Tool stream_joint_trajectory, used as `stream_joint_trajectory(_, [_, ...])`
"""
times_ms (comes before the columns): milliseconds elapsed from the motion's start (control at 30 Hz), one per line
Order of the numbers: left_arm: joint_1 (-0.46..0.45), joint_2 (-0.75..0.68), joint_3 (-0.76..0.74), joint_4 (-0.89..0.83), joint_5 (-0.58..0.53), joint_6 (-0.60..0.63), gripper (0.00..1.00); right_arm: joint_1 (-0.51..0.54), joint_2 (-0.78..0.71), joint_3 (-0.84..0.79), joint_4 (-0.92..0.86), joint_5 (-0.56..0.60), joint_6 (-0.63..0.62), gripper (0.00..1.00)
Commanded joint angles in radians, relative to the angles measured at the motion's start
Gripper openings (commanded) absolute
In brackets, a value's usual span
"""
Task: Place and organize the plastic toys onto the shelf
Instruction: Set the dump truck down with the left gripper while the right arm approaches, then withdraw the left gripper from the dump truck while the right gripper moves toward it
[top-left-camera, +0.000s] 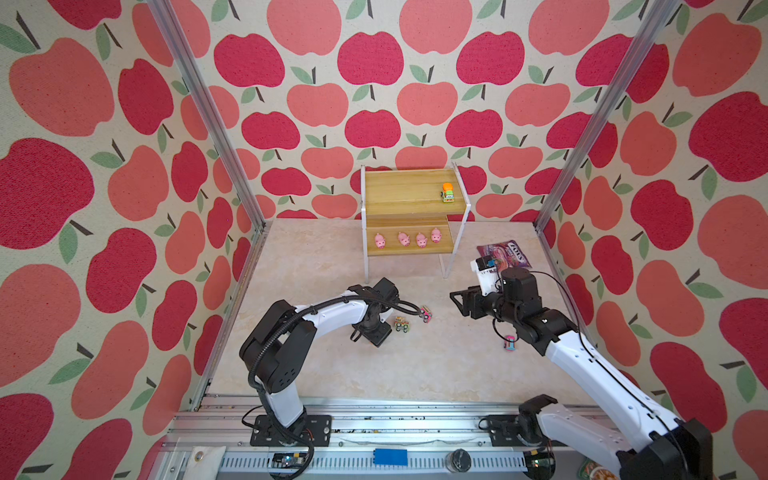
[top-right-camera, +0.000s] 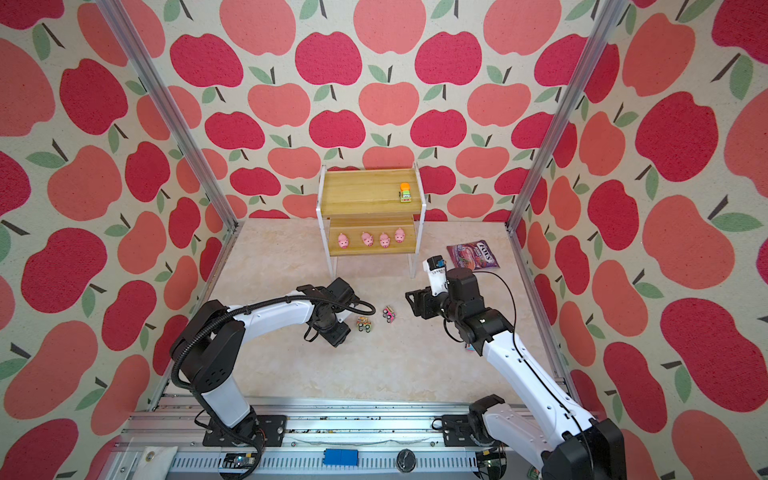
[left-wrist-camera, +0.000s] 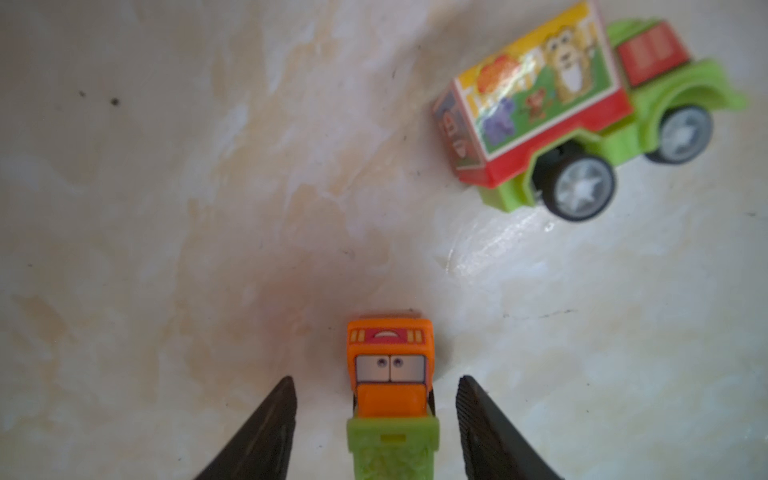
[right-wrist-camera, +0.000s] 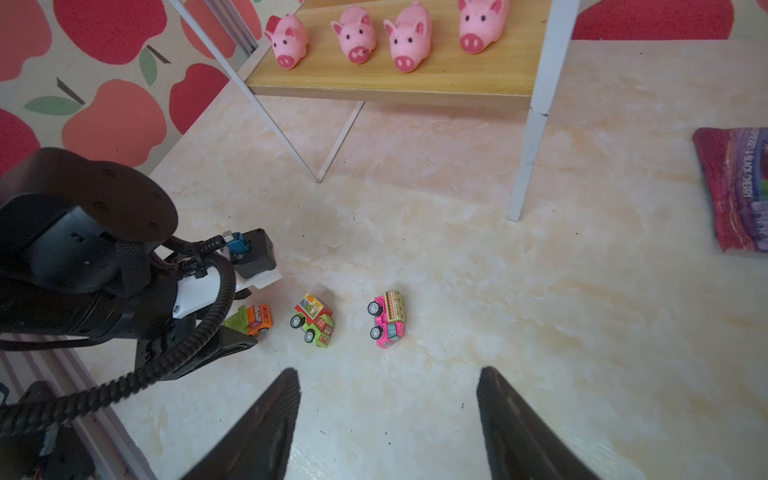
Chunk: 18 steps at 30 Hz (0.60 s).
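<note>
Mounting rail (top-left-camera: 374, 419) runs along the 6 o'clock edge of the worktop (top-left-camera: 353, 374) in both top views and carries the bases of both arms.

Directions below are read from the worktop centre, with 12 o'clock at the far wall.

1. At 4 o'clock, a small pink-and-blue car (top-left-camera: 510, 343) lies on the worktop under the right arm (top-left-camera: 582, 357), which partly hides it.
2. At 8 o'clock, the left hand (left-wrist-camera: 376, 382) points down at the worktop. Its fingers (left-wrist-camera: 274, 419) stand apart, one on each side of the orange truck (left-wrist-camera: 390, 361). A clear gap shows between each finger and the truck, so nothing is gripped. The truck rests on the worktop.
3. The green truck (top-left-camera: 401, 323), with an animal picture on its box, lies on its side just beside the left hand, at 3 o'clock from it.
4. The pink car (top-left-camera: 425, 313) sits near the green truck, at 2 o'clock from it. The two do not touch.
5. At 3 o'clock, the right hand (right-wrist-camera: 388, 370) hangs above the worktop and points toward 9 o'clock. Its fingers are spread wide and hold nothing.
6. At 2 o'clock, a purple bag (top-right-camera: 473, 253) lies flat.
7. At 12 o'clock, the shelf (top-left-camera: 399, 191) stands against the far wall.
   - Lower board: four pigs (top-left-camera: 404, 239) stand in a row, snouts toward 6 o'clock.
   - Upper board: one orange-topped car (top-left-camera: 447, 193) stands near the 3 o'clock end.
</note>
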Motion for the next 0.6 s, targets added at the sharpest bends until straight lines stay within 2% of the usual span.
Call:
stream_joint_trajectory(0, [0.020, -0.088, -0.017, 0.005, 0.015, -0.002, 0.75, 0.039, -0.012, -0.026, 0.092, -0.052, -0.126, 0.72])
stream_joint_trajectory(133, [0.052, -0.185, -0.025, -0.007, 0.089, -0.028, 0.85, 0.051, 0.019, -0.025, 0.144, -0.077, -0.203, 0.74])
stream_joint_trajectory(267, [0.067, -0.251, -0.047, -0.028, 0.112, -0.046, 0.87, 0.061, 0.045, -0.002, 0.177, -0.066, -0.272, 0.74])
stream_joint_trajectory(467, [0.056, -0.245, -0.072, -0.036, 0.114, -0.100, 0.89, 0.066, 0.049, 0.022, 0.209, -0.058, -0.298, 0.74])
stream_joint_trajectory(567, [0.051, -0.197, -0.071, -0.040, 0.087, -0.142, 0.90, 0.067, 0.040, 0.015, 0.221, -0.058, -0.292, 0.74])
